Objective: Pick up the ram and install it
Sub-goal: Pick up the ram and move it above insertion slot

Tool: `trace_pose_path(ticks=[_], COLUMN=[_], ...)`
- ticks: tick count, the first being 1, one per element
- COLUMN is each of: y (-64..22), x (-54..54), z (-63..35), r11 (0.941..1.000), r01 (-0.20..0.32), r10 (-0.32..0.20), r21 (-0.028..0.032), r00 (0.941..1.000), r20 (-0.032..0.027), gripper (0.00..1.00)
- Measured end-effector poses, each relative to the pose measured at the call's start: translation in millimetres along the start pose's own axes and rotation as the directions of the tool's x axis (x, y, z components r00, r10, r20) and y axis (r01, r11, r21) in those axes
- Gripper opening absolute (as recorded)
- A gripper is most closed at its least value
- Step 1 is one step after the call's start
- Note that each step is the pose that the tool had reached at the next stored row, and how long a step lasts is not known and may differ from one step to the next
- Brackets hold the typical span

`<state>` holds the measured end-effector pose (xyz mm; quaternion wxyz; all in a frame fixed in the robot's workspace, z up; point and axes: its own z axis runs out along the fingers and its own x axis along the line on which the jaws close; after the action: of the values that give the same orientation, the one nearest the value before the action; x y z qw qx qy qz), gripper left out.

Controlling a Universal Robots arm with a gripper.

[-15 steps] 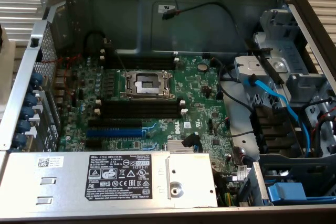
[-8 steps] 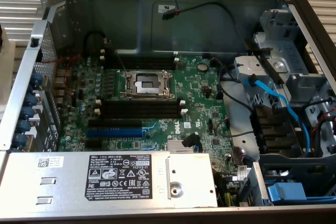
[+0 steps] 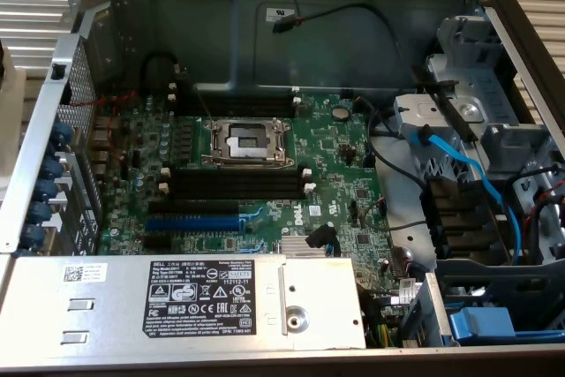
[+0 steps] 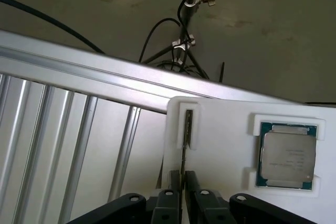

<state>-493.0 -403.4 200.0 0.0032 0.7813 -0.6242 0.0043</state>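
Gripper (image 4: pixel 182 178) fingers (image 4: pixel 192 184) are pinching the ram (image 4: pixel 184 148) that's standing edge-on in the white tray's (image 4: pixel 220 150) slot, and I'm thinking such a thin grip is risking it tilting or slipping.

DELL is printed on the power supply's label (image 3: pixel 199 293) and the motherboard (image 3: pixel 306 212).

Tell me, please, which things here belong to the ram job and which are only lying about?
For the job: the ram, the gripper closed on it, the black slots.
Lying about: the processor, the blue slot, the blue cables.
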Motion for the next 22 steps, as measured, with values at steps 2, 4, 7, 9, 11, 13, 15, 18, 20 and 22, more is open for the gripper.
trace_pose_path(ticks=[2,4,7,9,11,13,15,18,20,22], y=[0.0,0.0,0.0,0.0,0.0,-0.1,0.0,0.0,0.0,-0.1], x=[0.0,0.0,0.0,-0.1,-0.1,-0.2,-0.2,-0.3,-0.3,-0.2], z=[0.0,0.0,0.0,0.0,0.0,0.0,0.0,-1.2,-4.1,-7.5], r11=[1.0,1.0,1.0,1.0,1.0,1.0,1.0,1.0,1.0,1.0], r01=[0.0,0.0,0.0,0.0,0.0,0.0,0.0,0.0,0.0,0.0], r10=[0.0,0.0,0.0,0.0,0.0,0.0,0.0,0.0,0.0,0.0], r21=[-0.0001,-0.0001,-0.0001,-0.0001,0.0,0.0,0.0,-0.0006,-0.0017,-0.0025], r00=[1.0,1.0,1.0,1.0,1.0,1.0,1.0,1.0,1.0,1.0], r20=[0.0,0.0001,0.0,0.0,0.0001,0.0001,0.0,0.0001,0.0004,0.0006], gripper=[0.13,0.13,0.13,0.12,0.12,0.12,0.12,0.12,0.12,0.12])
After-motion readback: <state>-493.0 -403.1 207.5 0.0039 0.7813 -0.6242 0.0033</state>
